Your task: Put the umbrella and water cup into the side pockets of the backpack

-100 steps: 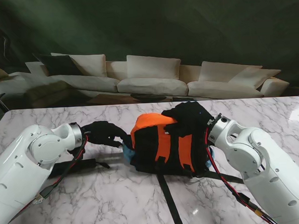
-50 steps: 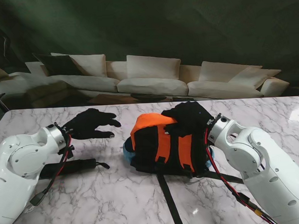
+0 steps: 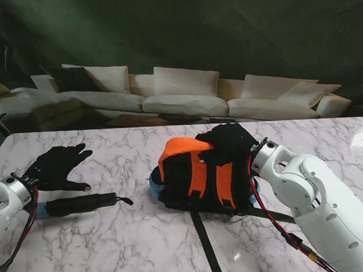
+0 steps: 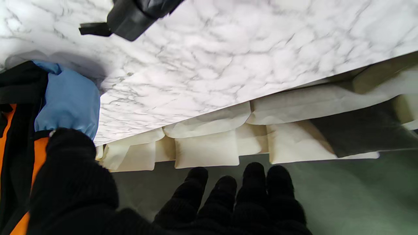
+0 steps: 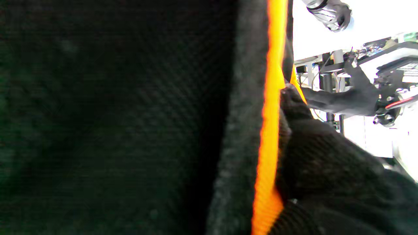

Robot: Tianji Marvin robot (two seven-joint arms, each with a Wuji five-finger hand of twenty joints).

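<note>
Backpack [image 3: 201,174]: orange and black, lying on the marble worktop [image 3: 131,234] near its middle, straps [image 3: 205,246] trailing toward me. This is the landmark for all that follows.

Water cup [image 3: 155,186]: cannot be made out from the stand; the light blue on the backpack's left flank is the side pocket's own fabric. In the left wrist view the blue pocket fabric bulges out from its black-trimmed mouth against the orange panel.

Umbrella [image 3: 82,204]: folded, black, lying flat on the worktop well to the left of the backpack, its wrist loop pointing toward the backpack. Not in a pocket.

Left hand [image 3: 57,168]: black-gloved, well left of the backpack, just beyond the umbrella and clear of it; fingers [image 4: 253,182] spread, holding nothing.

Right hand [image 3: 230,143]: black-gloved, resting on the backpack's far upper right corner, fingers curled over the fabric. The right wrist view shows the gloved fingers [image 5: 295,109] pressed against the orange trim, gripping the backpack.

Sofa [image 3: 186,96]: cream, beyond the worktop's far edge, behind the backpack.
</note>
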